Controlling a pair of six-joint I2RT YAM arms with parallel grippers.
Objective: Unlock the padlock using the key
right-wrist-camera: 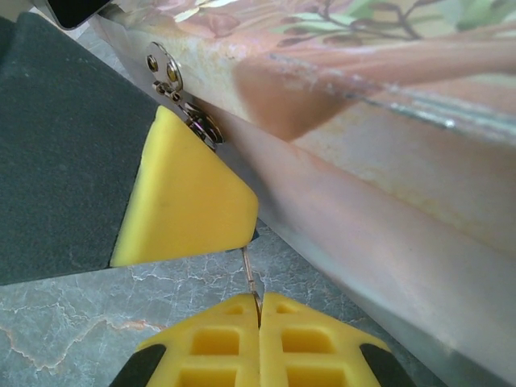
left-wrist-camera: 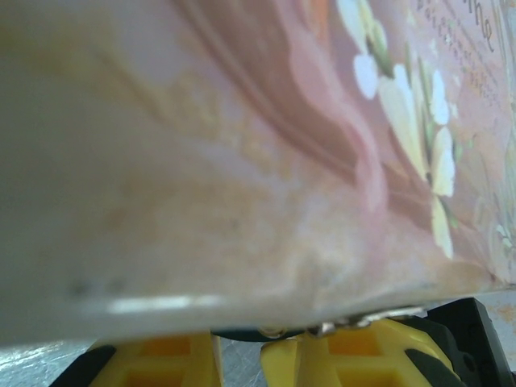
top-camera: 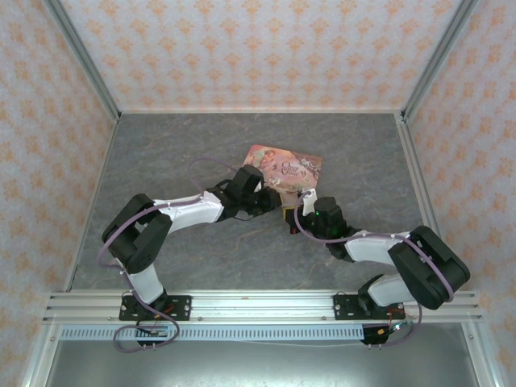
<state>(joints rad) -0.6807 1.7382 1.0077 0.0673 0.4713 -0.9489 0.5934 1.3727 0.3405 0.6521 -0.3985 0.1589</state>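
The right pincer (right-wrist-camera: 260, 310), clamped on the key (right-wrist-camera: 251, 274), aimed its shaft straight ahead at the padlock (left-wrist-camera: 242, 332) pinched in the left pincer (left-wrist-camera: 239, 353).

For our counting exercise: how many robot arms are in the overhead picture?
2. The left arm reaches in from near-left toward the pink tin, the right arm from near-right; none seems hidden.

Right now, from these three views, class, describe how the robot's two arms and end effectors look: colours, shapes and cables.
Both the left arm and right arm have white links between bulky black joint housings. A lilac cable loops along each. The left end effector and right end effector have blocky yellow fingers with recessed square pockets and black corner patches.
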